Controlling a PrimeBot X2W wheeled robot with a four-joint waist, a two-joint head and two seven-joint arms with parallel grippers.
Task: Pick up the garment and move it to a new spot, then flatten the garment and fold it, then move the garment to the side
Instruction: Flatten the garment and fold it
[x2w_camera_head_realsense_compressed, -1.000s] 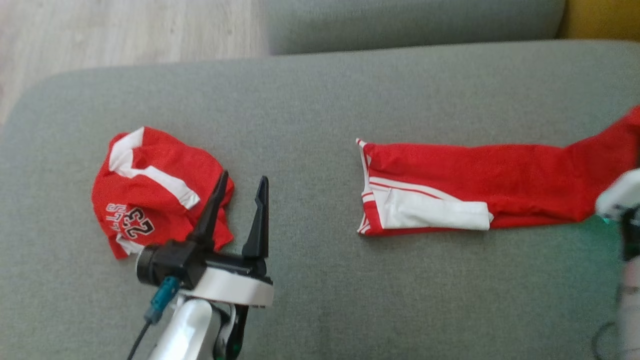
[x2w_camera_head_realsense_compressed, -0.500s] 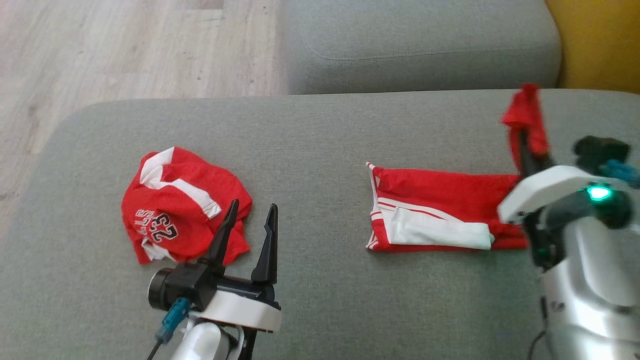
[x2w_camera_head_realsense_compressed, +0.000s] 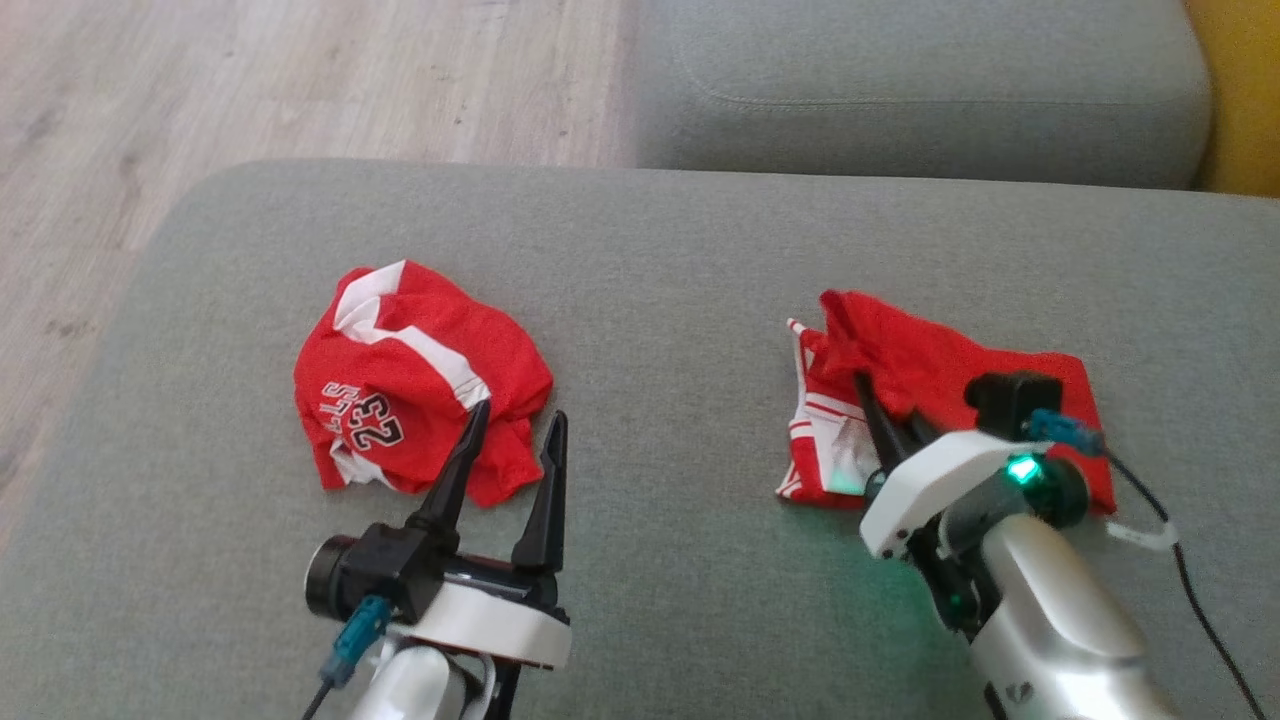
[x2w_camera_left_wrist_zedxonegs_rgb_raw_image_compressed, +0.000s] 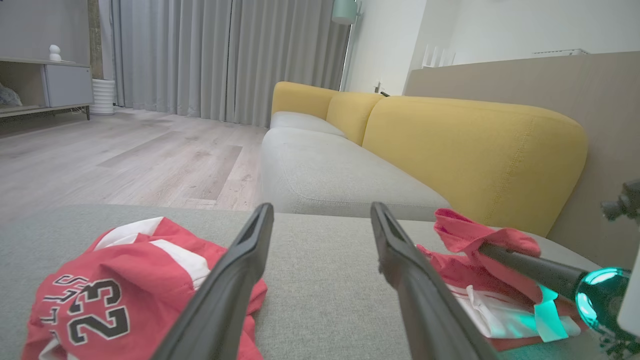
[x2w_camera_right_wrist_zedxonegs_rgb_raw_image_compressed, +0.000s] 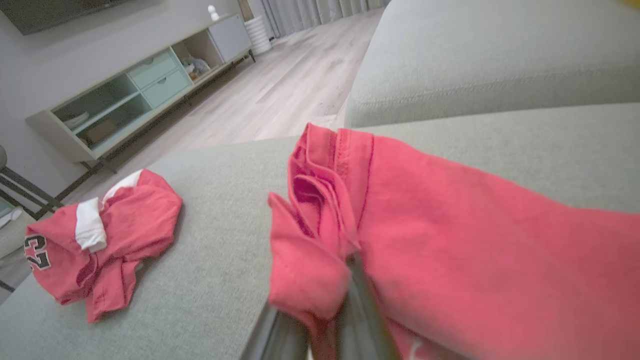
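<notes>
On the sofa cushion (x2w_camera_head_realsense_compressed: 680, 260): the red garment (x2w_camera_head_realsense_compressed: 930, 350) lay half-folded at its right, with one end doubled over.
Right pincer (x2w_camera_head_realsense_compressed: 885, 408): clamped on that folded end.
Left pincer (x2w_camera_head_realsense_compressed: 520, 412): open, idle beside the jersey (x2w_camera_head_realsense_compressed: 410, 370).
Fold: the held edge needed setting squarely on the lower layer before release — corners matched.

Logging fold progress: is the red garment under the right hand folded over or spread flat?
Folded over. The red garment is doubled on itself, one end pinched in the right hand.

A grey sofa (x2w_camera_head_realsense_compressed: 640, 250) with yellow backrest (x2w_camera_left_wrist_zedxonegs_rgb_raw_image_compressed: 475, 150) stands on wooden floor (x2w_camera_head_realsense_compressed: 300, 80).
</notes>
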